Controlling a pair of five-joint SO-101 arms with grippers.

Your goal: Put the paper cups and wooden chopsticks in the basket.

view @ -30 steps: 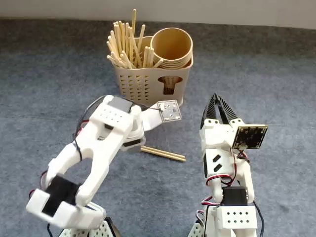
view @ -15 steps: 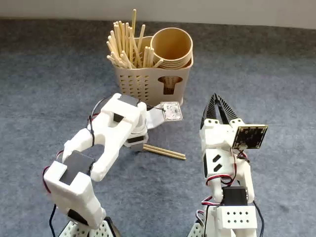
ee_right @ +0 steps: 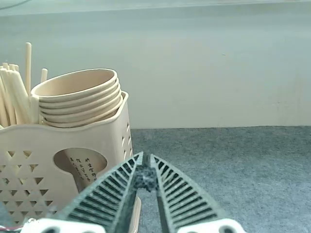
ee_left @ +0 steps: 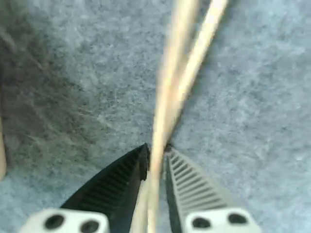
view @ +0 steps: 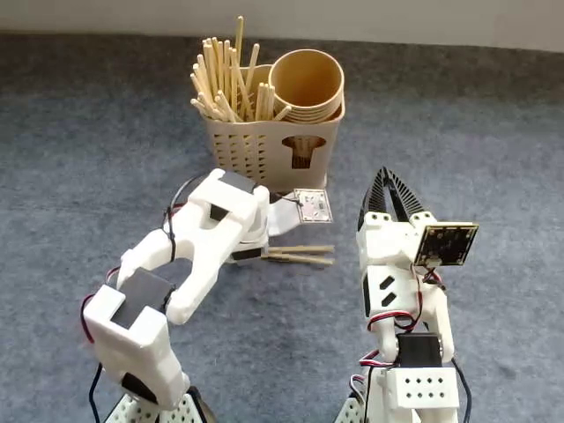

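1. Basket: a pale, perforated tub standing upright on the grey carpet; every place below is given from it.
2. Paper cups: a nested stack sits mouth-up inside the basket, in the half nearer the right arm. The top rims rise above the basket wall.
3. Bundle of chopsticks: these stand on end in the other half of the basket, just beside the cups. They fan outward, and one stick rises higher than the rest.
4. Loose pair of chopsticks: outside the basket, near its front wall, on the side toward the arms. The two sticks lie almost flat and roughly parallel to that wall. Whether they touch the carpet cannot be told.
5. Left claw: closed narrowly on the loose pair, with one end of the sticks pinched between its ribbed black fingers. The rest of the sticks point away past its tips.
6. Right claw: in front of the basket, off its cup-side corner and apart from it. Its tips point past the basket, pressed together with nothing between them.
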